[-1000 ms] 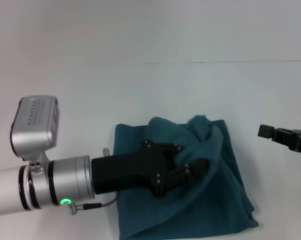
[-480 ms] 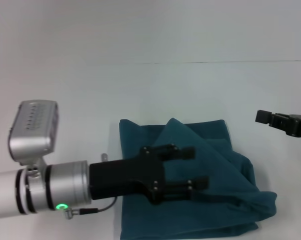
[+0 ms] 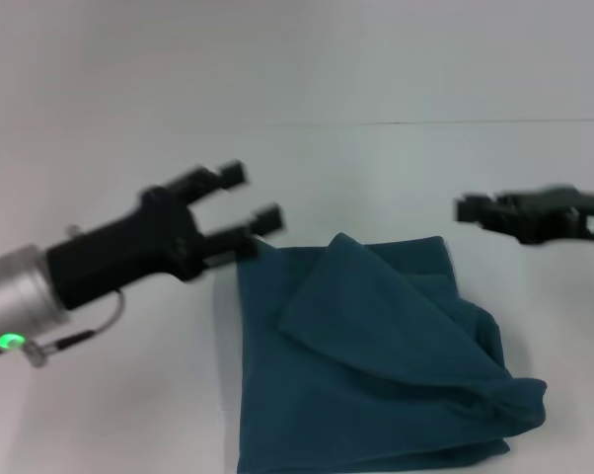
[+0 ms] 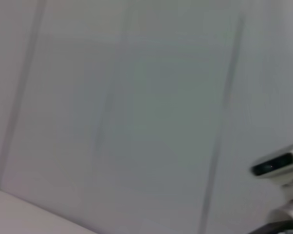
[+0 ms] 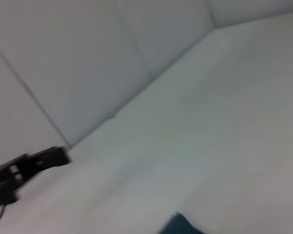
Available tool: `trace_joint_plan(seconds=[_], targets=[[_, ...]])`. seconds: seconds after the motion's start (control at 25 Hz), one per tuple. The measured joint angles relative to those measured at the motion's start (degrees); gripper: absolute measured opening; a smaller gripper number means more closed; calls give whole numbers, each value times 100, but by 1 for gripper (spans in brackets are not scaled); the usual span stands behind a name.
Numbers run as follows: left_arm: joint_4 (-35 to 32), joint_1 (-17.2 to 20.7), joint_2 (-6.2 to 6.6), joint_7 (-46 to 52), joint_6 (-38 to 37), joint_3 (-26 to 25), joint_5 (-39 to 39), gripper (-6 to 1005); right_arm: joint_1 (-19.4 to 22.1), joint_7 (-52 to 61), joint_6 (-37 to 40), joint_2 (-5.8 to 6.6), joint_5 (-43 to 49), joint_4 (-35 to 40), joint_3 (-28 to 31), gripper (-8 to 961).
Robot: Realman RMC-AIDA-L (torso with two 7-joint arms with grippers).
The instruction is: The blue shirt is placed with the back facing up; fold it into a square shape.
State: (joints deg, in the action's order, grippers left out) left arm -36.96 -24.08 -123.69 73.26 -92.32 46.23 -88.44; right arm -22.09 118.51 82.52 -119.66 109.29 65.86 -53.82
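The blue shirt lies on the white table as a roughly square folded bundle, with a slanted flap folded across its top and a bulging edge at the near right. A small corner of it shows in the right wrist view. My left gripper is open and empty, raised just beyond the shirt's far left corner and not touching it. It also shows in the right wrist view. My right gripper hovers above the table beyond the shirt's far right corner, apart from it.
The white table runs back to a pale wall. The left wrist view shows only the wall, a corner of the table and a piece of the robot's own body.
My left gripper has let go of the shirt's fold and pulled back up and to the left, off the cloth. The flap now lies flat. My right gripper has moved leftward toward the shirt.
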Motion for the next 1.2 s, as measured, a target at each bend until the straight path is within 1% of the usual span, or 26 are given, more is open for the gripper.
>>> trace_joint_plan(seconds=[0.08, 0.12, 0.24, 0.36, 0.44, 0.52, 0.68, 0.8, 0.88, 1.08, 1.2], targets=[[-14, 17, 36, 91, 31, -337, -17, 880, -292, 13, 133, 14, 82, 142, -108, 139], [-14, 28, 52, 114, 47, -456, -18, 878, -507, 51, 182, 26, 213, 214, -215, 139], [-8, 66, 77, 113, 61, -694, -19, 876, -1325, 348, 99, -11, 1021, 319, -581, 142], [-13, 125, 60, 82, 103, -756, -23, 876, -2145, 872, -349, -65, 2154, 151, -989, 259], [-4, 172, 49, 15, 183, -760, -26, 876, -2437, 1109, -403, -76, 2488, 38, -1231, 337], [-16, 241, 26, -57, 347, -781, -27, 876, -2539, 1360, -369, -85, 2608, 80, -1472, 425], [-28, 306, 9, -77, 671, -1006, -30, 876, -2562, 2018, -91, -88, 2842, 505, -1788, 621], [18, 334, 11, -124, 813, -1130, -32, 876, -2722, 2471, 299, -116, 3115, 577, -2013, 655], [22, 370, 8, -205, 848, -1139, -33, 877, -2806, 2790, 400, -143, 3311, 579, -2290, 678], [17, 447, -2, -282, 870, -1138, -34, 877, -2834, 3259, 251, -182, 3394, 492, -2940, 689], [12, 500, -7, -376, 880, -1154, -33, 877, -2866, 3460, -14, -188, 3362, 275, -3352, 689]])
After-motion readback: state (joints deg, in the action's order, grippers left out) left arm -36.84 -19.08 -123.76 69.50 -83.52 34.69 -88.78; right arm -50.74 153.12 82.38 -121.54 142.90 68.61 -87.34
